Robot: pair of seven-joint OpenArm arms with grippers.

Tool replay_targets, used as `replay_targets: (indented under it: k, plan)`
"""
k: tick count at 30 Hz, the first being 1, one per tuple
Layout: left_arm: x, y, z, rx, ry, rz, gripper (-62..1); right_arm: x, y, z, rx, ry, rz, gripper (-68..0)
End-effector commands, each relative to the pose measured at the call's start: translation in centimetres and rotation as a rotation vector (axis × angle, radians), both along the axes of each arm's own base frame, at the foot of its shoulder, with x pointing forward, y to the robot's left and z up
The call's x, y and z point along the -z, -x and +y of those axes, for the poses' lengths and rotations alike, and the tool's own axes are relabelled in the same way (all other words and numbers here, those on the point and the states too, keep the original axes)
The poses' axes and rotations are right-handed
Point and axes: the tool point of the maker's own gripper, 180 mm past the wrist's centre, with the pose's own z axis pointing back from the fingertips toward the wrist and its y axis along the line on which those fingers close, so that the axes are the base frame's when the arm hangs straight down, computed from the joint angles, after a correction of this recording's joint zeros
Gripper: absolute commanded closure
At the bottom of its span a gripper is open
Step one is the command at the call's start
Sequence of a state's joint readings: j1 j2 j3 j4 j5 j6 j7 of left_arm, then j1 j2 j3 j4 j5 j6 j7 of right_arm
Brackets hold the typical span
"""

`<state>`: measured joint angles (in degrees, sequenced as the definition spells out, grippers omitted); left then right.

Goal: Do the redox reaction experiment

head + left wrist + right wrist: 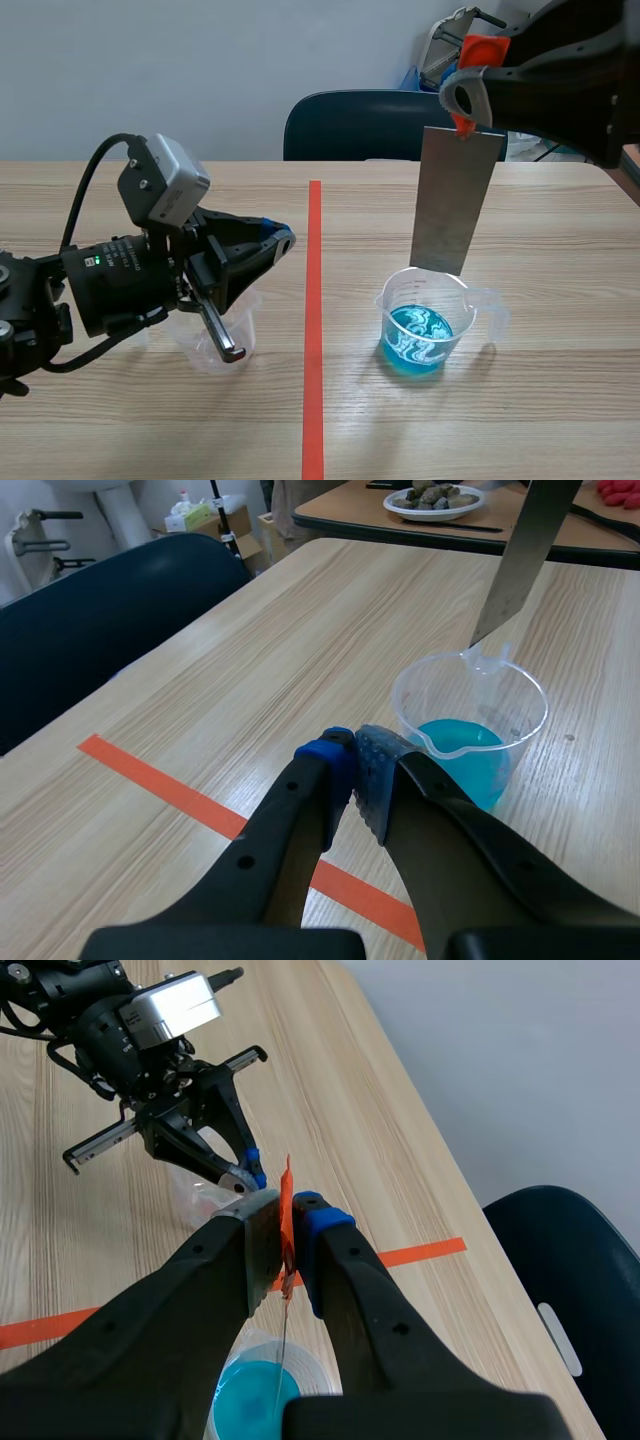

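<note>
standing on wood table [560,420]: blue-liquid beaker [425,330]; chair [350,125] behind

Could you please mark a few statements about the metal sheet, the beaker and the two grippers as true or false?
1. The right gripper grips the grey metal sheet by its orange-taped end. True.
2. The left gripper is open. False: its fingers are shut on nothing.
3. The clear plastic beaker of blue liquid stands on the orange-red tape line. False: it stands beside the line, apart.
4. The sheet hangs above the beaker. True.
</note>
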<state>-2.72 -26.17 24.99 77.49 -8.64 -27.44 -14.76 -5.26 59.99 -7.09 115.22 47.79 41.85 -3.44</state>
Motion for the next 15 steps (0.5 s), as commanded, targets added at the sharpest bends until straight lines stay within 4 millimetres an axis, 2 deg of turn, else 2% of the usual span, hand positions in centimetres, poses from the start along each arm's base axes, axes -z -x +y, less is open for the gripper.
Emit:
replay_targets:
  k: [1, 8, 15]
  plan:
    - [-1.1, 0.0, -0.4, 0.004, 0.028, -0.021, -1.7, -1.2, -0.2, 0.0, -0.004, -0.017, -0.036, -0.8]
    - [-0.9, 0.4, -0.7, 0.029, 0.024, -0.006, -1.7, -1.2, -0.2, 0.0, -0.004, -0.017, -0.036, -0.8]
    - [-0.5, 1.8, -2.3, 0.090, 0.046, 0.015, -1.7, -1.2, -0.2, 0.0, -0.004, -0.017, -0.036, -0.8]
